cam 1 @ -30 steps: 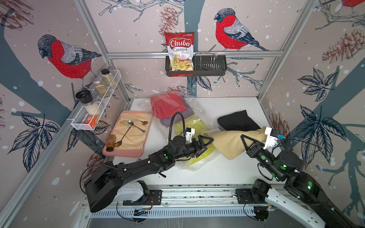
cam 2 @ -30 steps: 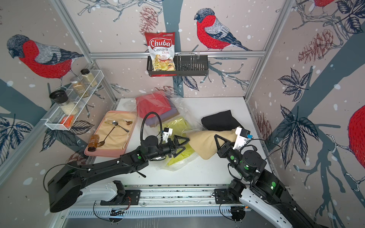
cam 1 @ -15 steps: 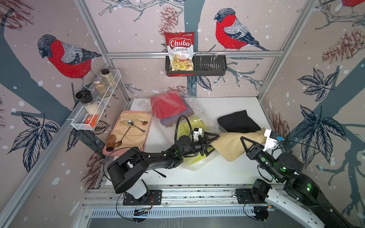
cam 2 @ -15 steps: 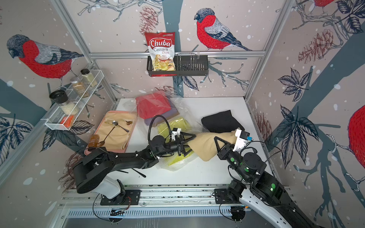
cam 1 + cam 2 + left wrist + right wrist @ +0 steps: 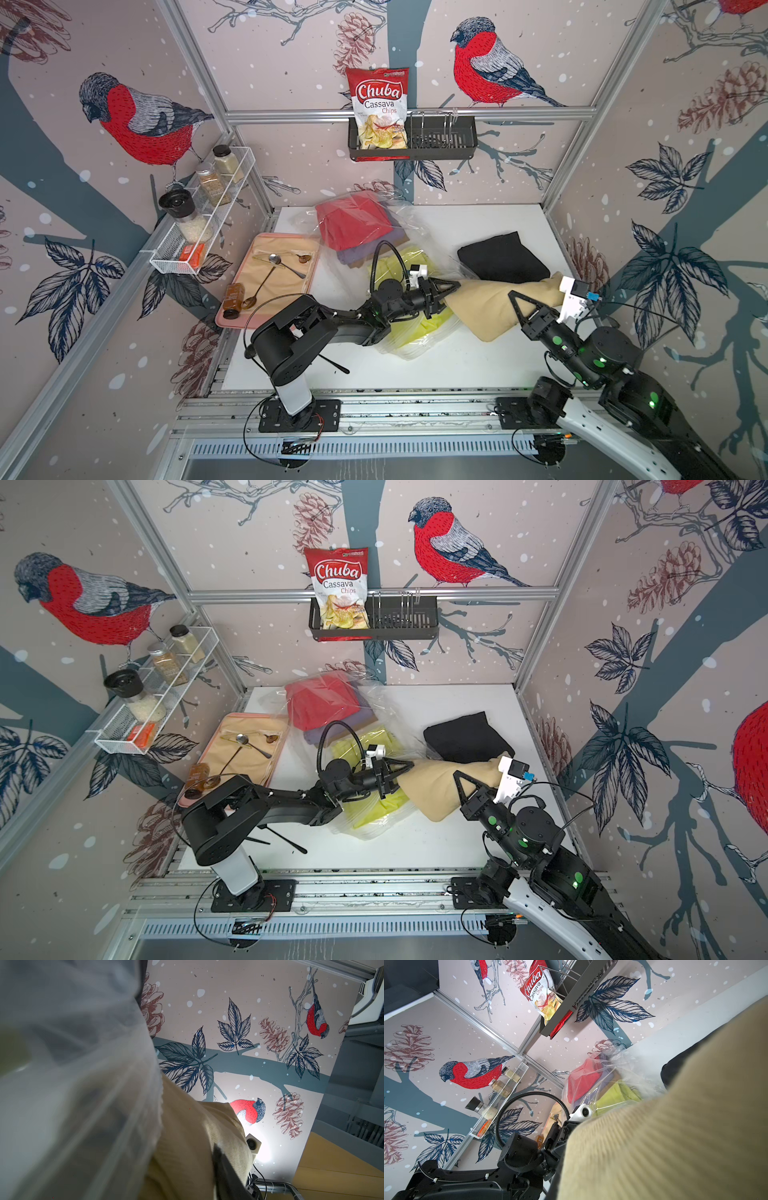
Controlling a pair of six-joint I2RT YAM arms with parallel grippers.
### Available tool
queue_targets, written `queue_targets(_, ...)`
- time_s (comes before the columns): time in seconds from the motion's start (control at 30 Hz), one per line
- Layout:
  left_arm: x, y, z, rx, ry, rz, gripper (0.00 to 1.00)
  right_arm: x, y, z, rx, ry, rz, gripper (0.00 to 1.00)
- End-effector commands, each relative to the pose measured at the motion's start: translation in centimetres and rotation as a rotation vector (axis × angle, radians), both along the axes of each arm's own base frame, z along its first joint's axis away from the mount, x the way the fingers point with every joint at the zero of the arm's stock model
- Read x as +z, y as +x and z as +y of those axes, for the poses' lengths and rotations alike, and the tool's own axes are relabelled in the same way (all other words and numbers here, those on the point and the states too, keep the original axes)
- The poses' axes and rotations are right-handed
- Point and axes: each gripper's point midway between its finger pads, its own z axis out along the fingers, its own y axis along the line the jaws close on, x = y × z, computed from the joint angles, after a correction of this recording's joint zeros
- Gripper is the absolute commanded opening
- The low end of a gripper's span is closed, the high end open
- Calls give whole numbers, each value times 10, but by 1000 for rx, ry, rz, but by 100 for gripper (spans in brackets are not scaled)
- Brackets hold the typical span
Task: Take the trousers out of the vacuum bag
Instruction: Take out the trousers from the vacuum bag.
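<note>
The right end effector (image 5: pixel 514 296) was pressed together on the mustard-brown trousers (image 5: pixel 486 309), one black finger lying across the top of the cloth and the other hidden under it. The right wrist view was largely filled by that ribbed cloth (image 5: pixel 675 1126). The bundle stretched from this end effector across to the left end effector (image 5: pixel 451 291), which was pushed against its other end at the mouth of the vacuum bag (image 5: pixel 419 232). The left end effector's tips were visible against the cloth in both top views, and the left wrist view showed film (image 5: pixel 72 1084) draped beside the mustard cloth (image 5: pixel 187 1147). That end effector was partly open, though I could not tell whether it was still closing.

Directly beneath the left end effector and its wrist, the yellow-green trousers (image 5: pixel 428 330) lay inside the bag on the white desk (image 5: pixel 457 365). Beyond that end effector, deeper in the bag, the red trousers (image 5: pixel 353 224) sat on top of the purple trousers (image 5: pixel 353 257). Just beyond the right end effector, the black trousers (image 5: pixel 498 257) lay folded on the desk outside the bag, partly hidden by the raised mustard bundle's far edge.
</note>
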Motion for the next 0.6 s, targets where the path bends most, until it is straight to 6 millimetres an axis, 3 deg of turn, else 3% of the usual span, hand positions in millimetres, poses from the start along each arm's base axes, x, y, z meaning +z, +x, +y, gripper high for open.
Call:
queue_targets(0.0, 23, 2, -3, -28, -42, -80, 20, 16, 0, -3, -10, 65, -39, 0)
queue_targets(0.13, 33, 21, -7, -30, 14, -145, 0, 15, 1, -11, -45, 67, -37, 0)
queue_targets(0.4, 68, 59, -44, -90, 57, -295, 0, 9, 15, -22, -164, 53, -21, 1)
queue_targets(0.57, 79, 84, -65, -105, 87, -362, 0, 23, 23, -27, -228, 41, -61, 1)
